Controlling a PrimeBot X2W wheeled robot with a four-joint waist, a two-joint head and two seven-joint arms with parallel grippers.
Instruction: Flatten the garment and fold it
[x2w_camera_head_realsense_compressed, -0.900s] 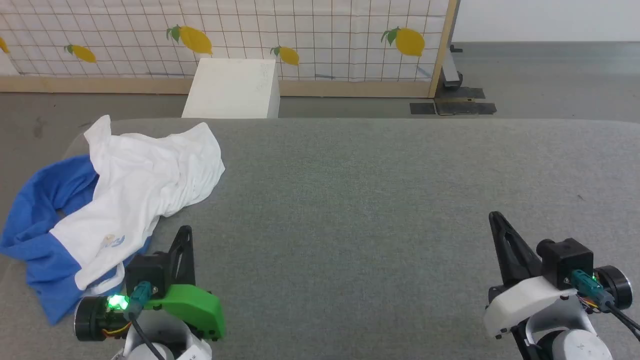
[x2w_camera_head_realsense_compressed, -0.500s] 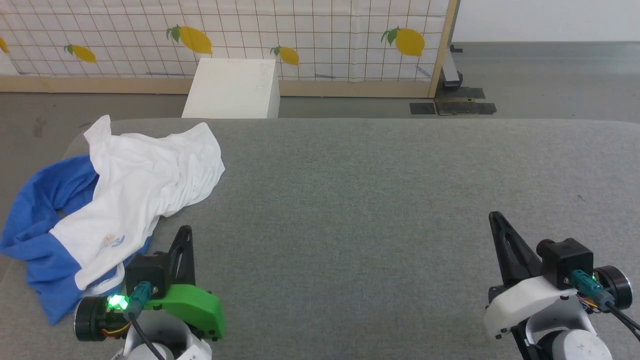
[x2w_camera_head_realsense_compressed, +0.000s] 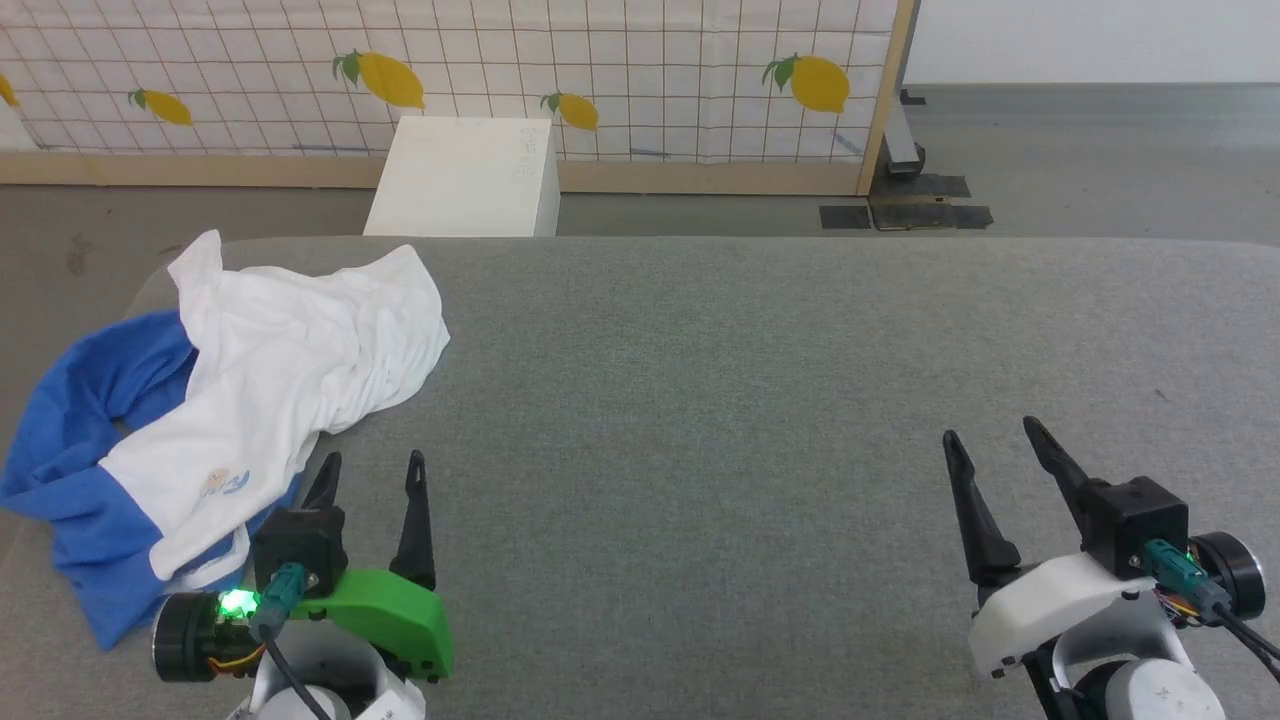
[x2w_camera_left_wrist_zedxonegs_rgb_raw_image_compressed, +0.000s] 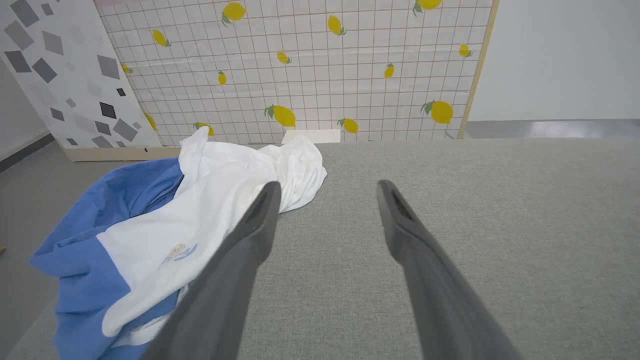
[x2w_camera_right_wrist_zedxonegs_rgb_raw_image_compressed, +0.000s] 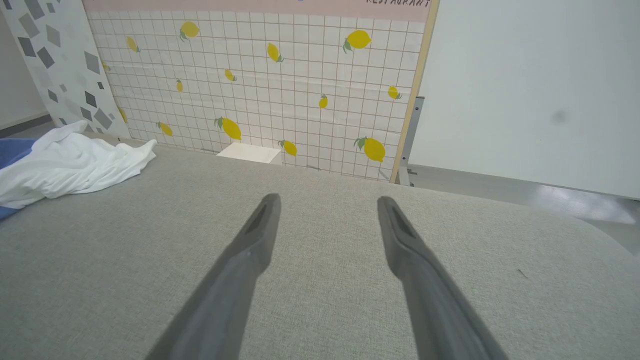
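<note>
The garment (x2w_camera_head_realsense_compressed: 270, 380), white with bright blue sleeves, lies crumpled at the left end of the grey padded table (x2w_camera_head_realsense_compressed: 720, 380), one blue sleeve spilling over the left edge. In the left wrist view the garment (x2w_camera_left_wrist_zedxonegs_rgb_raw_image_compressed: 210, 210) sits left of and beyond my fingers. My left gripper (x2w_camera_head_realsense_compressed: 370, 468) stands open just right of the garment's near edge, nothing between its fingers. My right gripper (x2w_camera_head_realsense_compressed: 988, 432) is open too, far to the right over bare table. The right wrist view catches the garment (x2w_camera_right_wrist_zedxonegs_rgb_raw_image_compressed: 70, 162) at its far left, with the right gripper (x2w_camera_right_wrist_zedxonegs_rgb_raw_image_compressed: 325, 200) empty.
A white box (x2w_camera_head_realsense_compressed: 465, 178) stands on the floor behind the table. Behind it runs a tiled screen with lemon prints (x2w_camera_head_realsense_compressed: 600, 70), and a wooden post (x2w_camera_head_realsense_compressed: 888, 95) ends it. Grey floor lies beyond the table's far and left edges.
Both grippers have opened: their fingers were together in the earlier frames and now stand apart. The garment and arms have not shifted.
</note>
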